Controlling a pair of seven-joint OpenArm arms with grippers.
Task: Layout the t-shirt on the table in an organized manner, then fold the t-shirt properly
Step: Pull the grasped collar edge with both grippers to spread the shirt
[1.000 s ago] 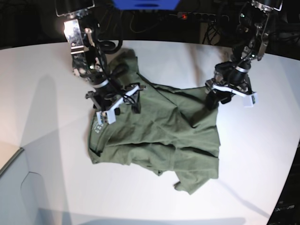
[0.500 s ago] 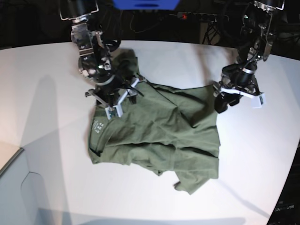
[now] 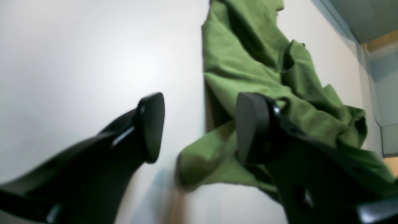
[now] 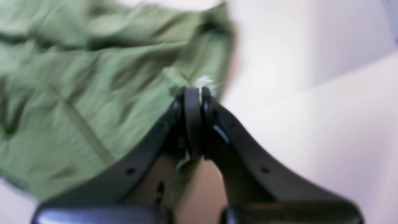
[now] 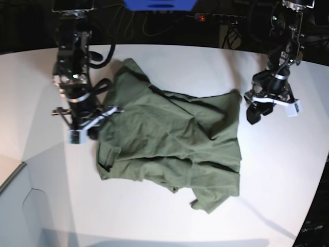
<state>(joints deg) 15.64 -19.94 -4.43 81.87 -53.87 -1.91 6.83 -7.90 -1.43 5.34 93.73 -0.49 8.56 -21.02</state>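
T-shirt [image 5: 169, 144] fabric sits pinched between the right gripper [image 4: 192, 96] fingers [image 4: 207, 105], which are pressed together on a thin fold at the garment's edge; a strip of green cloth hangs down behind the closed tips. Beyond those tips the rumpled olive body spreads away to one side, bare white table [image 4: 311, 109] to the other. Left gripper [image 3: 199, 124] fingers [image 3: 152, 124] stand apart, nothing between them. A bunched corner of the shirt lies just past the gap, partly behind one finger; whether that finger touches cloth cannot be told, view blurred. Base view: left gripper [image 5: 264, 108] is just off the shirt's corner, over bare table; right gripper [image 5: 85, 126] at the opposite edge. Shirt lies crumpled mid-table, wrinkled, one sleeve trailing toward the near edge.
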